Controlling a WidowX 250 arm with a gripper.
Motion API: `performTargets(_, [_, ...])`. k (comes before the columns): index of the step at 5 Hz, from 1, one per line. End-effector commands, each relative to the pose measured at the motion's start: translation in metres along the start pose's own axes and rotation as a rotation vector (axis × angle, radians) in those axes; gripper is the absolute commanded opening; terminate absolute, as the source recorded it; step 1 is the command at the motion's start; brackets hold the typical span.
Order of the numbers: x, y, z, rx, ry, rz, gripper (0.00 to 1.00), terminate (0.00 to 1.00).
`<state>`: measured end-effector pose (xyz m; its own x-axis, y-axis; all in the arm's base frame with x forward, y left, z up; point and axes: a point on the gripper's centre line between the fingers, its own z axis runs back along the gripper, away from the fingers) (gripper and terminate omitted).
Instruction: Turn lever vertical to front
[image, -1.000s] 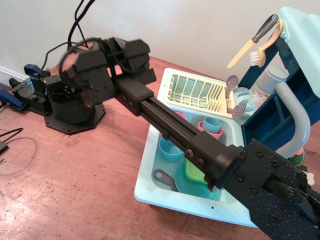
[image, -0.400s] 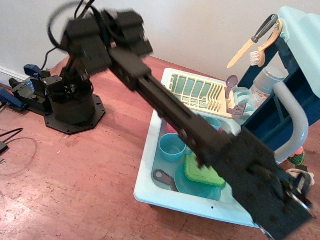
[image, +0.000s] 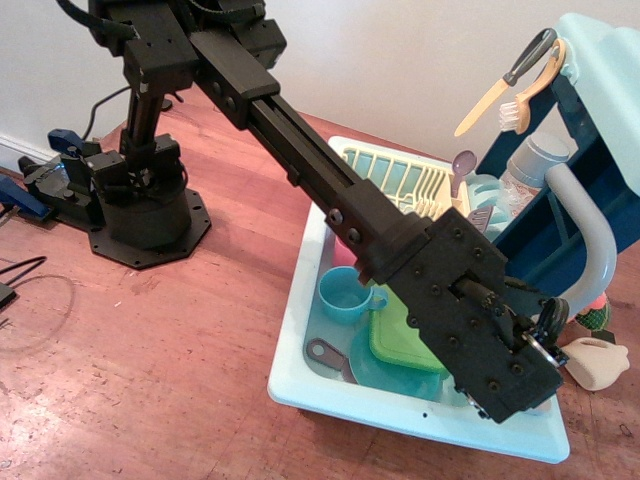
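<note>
Across the right half of the reddish wooden table (image: 150, 380) sits a pale turquoise plastic toy sink basin (image: 300, 375). Inside it: a turquoise cup (image: 343, 294) upright at the left, a lime-green square lid or plate (image: 400, 340) lying on a teal round plate (image: 385, 372), and a small grey pan handle (image: 325, 353) at the front-left corner. At the basin's back end, a cream slotted dish rack (image: 385, 172), partly hidden by the arm; a purple plastic spoon (image: 463, 165) stands upright just beside its right end.

Right of the basin, a dark blue frame (image: 535, 215) under a pale turquoise top (image: 605, 60). A grey-handled knife (image: 530, 62) and a tan-handled brush hang from that top, slanted.

Light grey curved plastic tap lever (image: 595, 235): at the far right, long axis mostly upright. It rises along the blue frame, bends over at the top near a clear bottle cap (image: 540, 155), with its lower end down by the wrist. Base not visible.

Black robot arm (image: 300, 150) slants from its base (image: 140, 215) at the left down over the basin. Black gripper (image: 548, 335) sits close to the lever's lower end; contact unclear, and I cannot tell whether the jaws are apart or together. A beige rounded object (image: 597, 362) lies just right of the gripper.
</note>
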<state>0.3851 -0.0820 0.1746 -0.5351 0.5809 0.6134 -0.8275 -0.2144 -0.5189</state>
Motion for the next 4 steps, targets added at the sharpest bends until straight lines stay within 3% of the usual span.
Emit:
performTargets(1, [0.015, -0.021, 0.01, 0.048, 0.04, 0.045, 1.0, 0.0])
performTargets(2, [0.005, -0.024, 0.022, 0.135, 0.068, -0.113, 1.0, 0.0])
performTargets(3, [0.005, -0.005, 0.029, 0.147, 0.084, -0.126, 1.0, 0.0])
performTargets(4, [0.023, 0.025, 0.045, 0.152, 0.066, -0.048, 1.0, 0.0])
